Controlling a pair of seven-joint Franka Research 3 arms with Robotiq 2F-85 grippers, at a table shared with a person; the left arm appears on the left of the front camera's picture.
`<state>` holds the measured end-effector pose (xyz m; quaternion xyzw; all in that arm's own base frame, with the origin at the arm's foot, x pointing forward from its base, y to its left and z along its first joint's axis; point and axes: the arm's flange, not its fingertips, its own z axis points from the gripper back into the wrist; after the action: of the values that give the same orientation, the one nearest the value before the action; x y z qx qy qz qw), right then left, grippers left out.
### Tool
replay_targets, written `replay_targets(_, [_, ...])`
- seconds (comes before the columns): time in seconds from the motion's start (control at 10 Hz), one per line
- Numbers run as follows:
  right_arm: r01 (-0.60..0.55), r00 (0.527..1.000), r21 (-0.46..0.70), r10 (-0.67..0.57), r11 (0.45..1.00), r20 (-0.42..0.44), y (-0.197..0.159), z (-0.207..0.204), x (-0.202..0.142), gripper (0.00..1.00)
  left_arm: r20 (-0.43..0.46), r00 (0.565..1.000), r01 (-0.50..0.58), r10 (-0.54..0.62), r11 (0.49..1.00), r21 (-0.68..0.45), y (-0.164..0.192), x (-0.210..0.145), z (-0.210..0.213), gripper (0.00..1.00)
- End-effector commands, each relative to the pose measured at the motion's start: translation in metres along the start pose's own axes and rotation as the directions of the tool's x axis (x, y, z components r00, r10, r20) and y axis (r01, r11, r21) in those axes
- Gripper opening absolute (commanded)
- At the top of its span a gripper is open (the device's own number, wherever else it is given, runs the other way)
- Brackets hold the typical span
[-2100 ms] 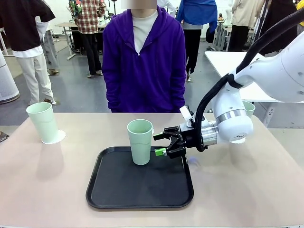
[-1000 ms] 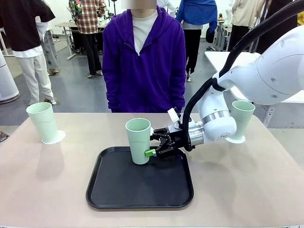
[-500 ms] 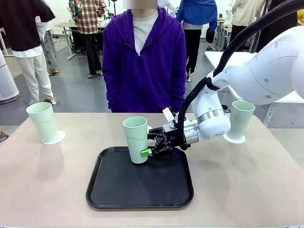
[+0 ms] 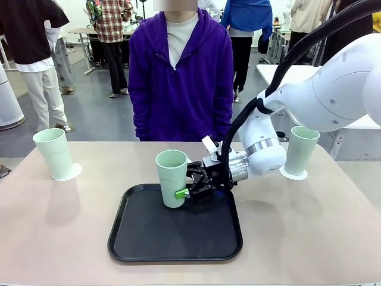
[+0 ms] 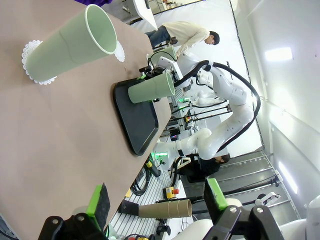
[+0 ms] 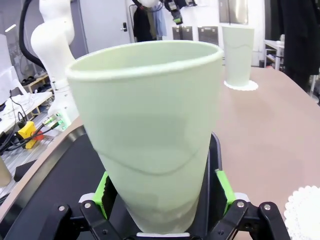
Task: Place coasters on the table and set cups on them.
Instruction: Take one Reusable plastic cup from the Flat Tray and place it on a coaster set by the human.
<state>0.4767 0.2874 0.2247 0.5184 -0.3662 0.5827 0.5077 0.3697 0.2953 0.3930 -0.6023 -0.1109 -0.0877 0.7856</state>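
Right pincer (image 4: 186,192) clamped low on tray's (image 4: 137,250) cup (image 4: 171,177); lift straight, keep upright, set centred on spare coaster (image 6: 306,212).

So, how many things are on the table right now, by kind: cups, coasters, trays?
Cups: 3 (left cup, middle cup, right cup)
Coasters: 3 (left coaster, right coaster, bare coaster)
Black tray: 1
Total: 7
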Motion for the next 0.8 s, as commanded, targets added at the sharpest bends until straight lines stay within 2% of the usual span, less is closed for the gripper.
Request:
replay_targets(0.0, [0.007, 1.0, 0.059, -0.008, 0.998, 0.02, -0.0109, -0.0065, 0.0061, 1.0, 0.0, 1.0, -0.004, 0.004, 1.0, 0.011, -0.0022, -0.0002, 0.0007, 1.0])
replay_targets(0.4, [0.004, 0.999, 0.1, -0.007, 0.995, 0.031, -0.0191, -0.0142, 0.008, 1.0, 0.0, 1.0, -0.004, 0.004, 1.0, 0.011, -0.0022, -0.0002, 0.0007, 1.0])
replay_targets(0.5, [-0.012, 0.999, 0.108, 0.008, 0.994, 0.04, -0.0193, -0.0143, 0.0072, 0.46, 0.0, 1.0, -0.004, 0.004, 1.0, 0.011, -0.0022, -0.0002, 0.0007, 1.0])
replay_targets(0.6, [-0.013, 0.999, 0.112, 0.009, 0.994, 0.037, -0.0195, -0.0134, 0.0061, 0.43, 0.0, 1.0, -0.004, 0.004, 1.0, 0.011, -0.0022, -0.0002, 0.0007, 1.0])
replay_targets(0.7, [-0.016, 0.999, 0.111, 0.012, 0.994, 0.041, -0.0186, -0.0127, 0.0055, 0.0, 0.0, 1.0, -0.004, 0.004, 1.0, 0.011, -0.0022, -0.0002, 0.0007, 1.0])
